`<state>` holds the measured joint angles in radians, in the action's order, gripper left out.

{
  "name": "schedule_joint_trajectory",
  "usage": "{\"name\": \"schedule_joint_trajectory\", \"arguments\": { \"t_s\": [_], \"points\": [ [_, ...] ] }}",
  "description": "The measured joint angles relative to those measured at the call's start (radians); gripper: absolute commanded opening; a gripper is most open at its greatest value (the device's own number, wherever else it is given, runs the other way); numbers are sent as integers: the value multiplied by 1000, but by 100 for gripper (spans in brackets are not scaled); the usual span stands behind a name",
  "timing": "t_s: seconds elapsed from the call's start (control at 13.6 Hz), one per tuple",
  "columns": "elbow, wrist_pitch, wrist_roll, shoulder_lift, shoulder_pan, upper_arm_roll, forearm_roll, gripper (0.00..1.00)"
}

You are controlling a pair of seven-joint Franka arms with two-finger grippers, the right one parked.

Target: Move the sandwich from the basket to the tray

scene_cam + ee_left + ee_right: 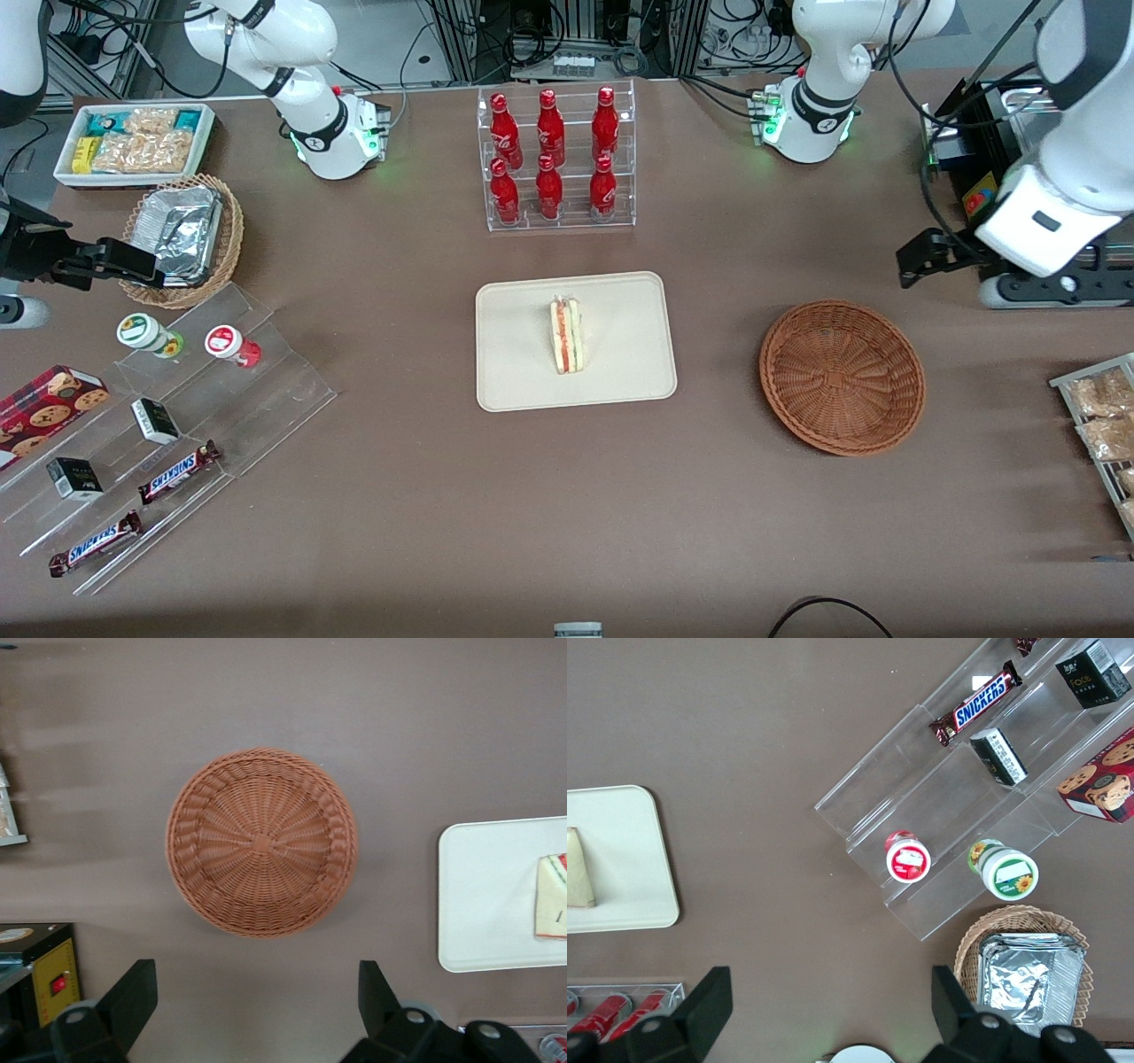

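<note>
In the front view, the sandwich (567, 335) lies on the tray (514, 372) near the middle of the brown tabletop (425, 496), its red and green filling edge facing up. The reddish-brown woven basket (842, 377) sits apart from the tray toward the working arm's end, with nothing in it. The pincer (921, 257) hangs above the tabletop farther from the camera than the basket, well clear of it. A rack of red bottles (554, 159) stands farther from the camera than the tray. In the left wrist view, the pincer (257, 1010) has its two dark fingers (133, 997) spread wide with nothing between them, the basket (261, 842) and a corner of the tray (483, 904) below. In the right wrist view, the tray (629, 868) carries the sandwich (578, 870) at the frame's edge.
</note>
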<state>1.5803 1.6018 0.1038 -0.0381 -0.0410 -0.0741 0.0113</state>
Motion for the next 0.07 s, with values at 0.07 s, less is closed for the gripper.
{"name": "schedule_joint_trajectory", "arguments": {
  "t_s": [0.07],
  "points": [
    [-1, -11, -12, 0, 8, 0, 0, 100]
  ]
}}
